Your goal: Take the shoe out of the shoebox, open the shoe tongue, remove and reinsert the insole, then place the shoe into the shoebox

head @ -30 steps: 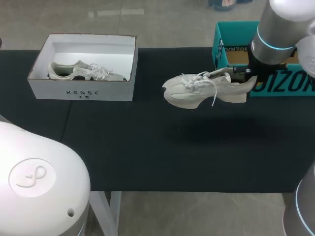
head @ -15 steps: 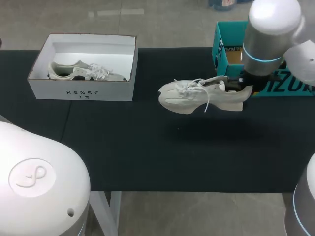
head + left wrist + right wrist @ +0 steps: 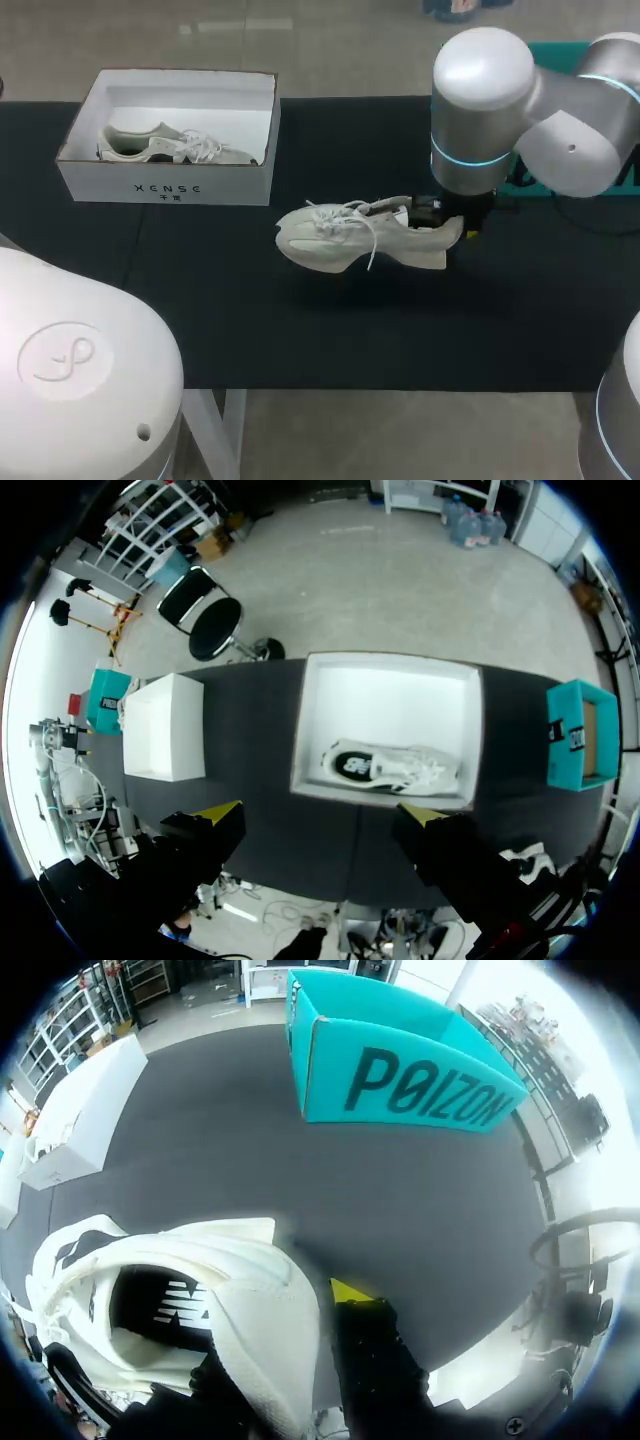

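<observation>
A white lace-up shoe (image 3: 350, 235) hangs just above the black table (image 3: 250, 320), toe pointing left. My right gripper (image 3: 445, 215) is shut on its heel collar. In the right wrist view the heel (image 3: 250, 1320) fills the gap at my right gripper (image 3: 290, 1330); one yellow fingertip (image 3: 350, 1290) shows beside it and the dark insole (image 3: 160, 1305) shows inside. The teal shoebox (image 3: 400, 1080) stands ahead of that gripper, and in the head view (image 3: 520, 180) it is mostly hidden by my right arm. My left gripper (image 3: 322, 820) is open, high over the table, holding nothing.
A white box (image 3: 165, 185) stands at the back left with a second white shoe (image 3: 175, 147) lying in it; the left wrist view looks down on this box (image 3: 385, 680). A white lid or box (image 3: 160, 725) lies farther along the table.
My right arm has carried the shoe leftward and toward the table's front, away from the teal shoebox, and lower. The white box has stayed put.
</observation>
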Motion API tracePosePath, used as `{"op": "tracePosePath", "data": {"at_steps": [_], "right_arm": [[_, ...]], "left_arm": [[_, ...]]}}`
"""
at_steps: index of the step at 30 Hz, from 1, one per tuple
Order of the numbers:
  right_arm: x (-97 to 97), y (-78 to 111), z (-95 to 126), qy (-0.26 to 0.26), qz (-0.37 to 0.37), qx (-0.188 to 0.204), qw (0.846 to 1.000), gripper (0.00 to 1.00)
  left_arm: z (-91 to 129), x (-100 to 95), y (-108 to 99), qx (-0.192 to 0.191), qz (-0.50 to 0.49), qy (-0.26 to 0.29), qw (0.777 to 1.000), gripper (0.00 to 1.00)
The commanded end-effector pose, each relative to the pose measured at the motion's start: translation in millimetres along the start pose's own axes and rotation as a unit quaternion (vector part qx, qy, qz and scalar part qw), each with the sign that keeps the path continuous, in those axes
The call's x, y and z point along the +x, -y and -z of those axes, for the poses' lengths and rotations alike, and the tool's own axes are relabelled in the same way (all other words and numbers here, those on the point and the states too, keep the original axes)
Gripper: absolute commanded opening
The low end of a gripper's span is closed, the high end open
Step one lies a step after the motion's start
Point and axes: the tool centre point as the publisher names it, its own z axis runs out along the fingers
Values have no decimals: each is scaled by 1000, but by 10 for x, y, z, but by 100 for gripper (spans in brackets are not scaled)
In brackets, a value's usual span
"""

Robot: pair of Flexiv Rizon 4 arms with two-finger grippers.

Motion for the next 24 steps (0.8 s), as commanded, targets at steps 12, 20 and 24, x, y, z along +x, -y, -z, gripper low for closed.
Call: {"op": "tracePosePath", "data": {"at_steps": [12, 20, 24], "right_arm": [[337, 207, -536, 22, 19, 37, 999, 0], [319, 183, -527, 28, 17, 30, 999, 100], [277, 165, -359, 18, 25, 22, 999, 100]], "left_arm": [[-10, -4, -24, 3, 0, -1, 1000, 100], [-10, -4, -24, 3, 0, -1, 1000, 100], [-10, -4, -24, 3, 0, -1, 1000, 100]]}}
